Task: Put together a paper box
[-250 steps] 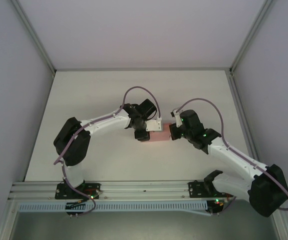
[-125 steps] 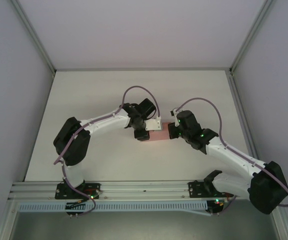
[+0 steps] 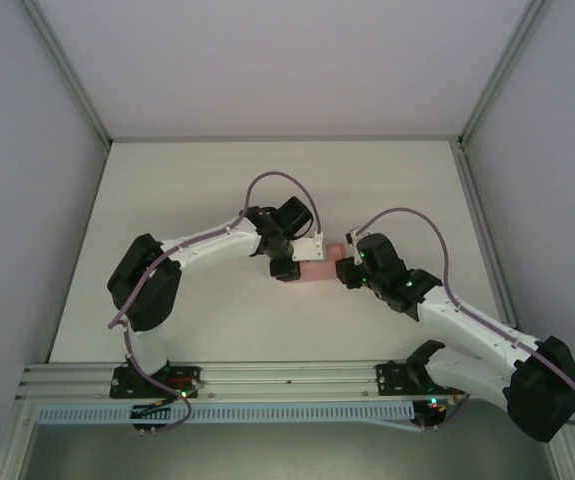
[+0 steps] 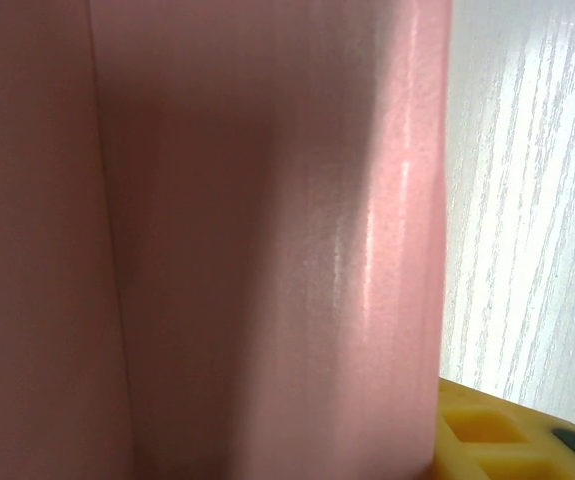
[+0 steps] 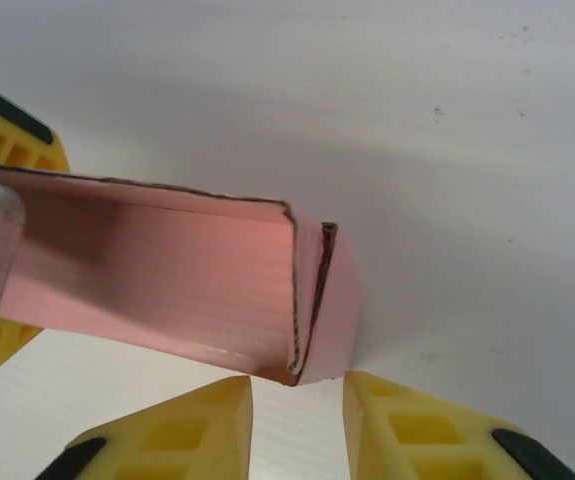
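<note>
The pink paper box (image 3: 319,270) is a folded card shell held just above the white table (image 3: 207,190) between the two arms. My left gripper (image 3: 300,265) is shut on its left end. In the left wrist view the box (image 4: 267,250) sits very close, with one yellow fingertip (image 4: 497,445) beside it. In the right wrist view the box (image 5: 167,280) has its open end and a folded side flap (image 5: 332,300) facing me. My right gripper (image 5: 297,405) is open just below that corner, its pads (image 5: 187,430) not touching the card. It is at the box's right end (image 3: 346,270).
Grey walls with aluminium posts (image 3: 67,70) stand round the table on three sides. A metal rail (image 3: 287,378) with both arm bases runs along the near edge. Purple cables (image 3: 282,180) loop above each wrist.
My right gripper has drawn back a little toward the near right, and more of the pink box shows between the grippers. The left arm and the box have stayed put.
</note>
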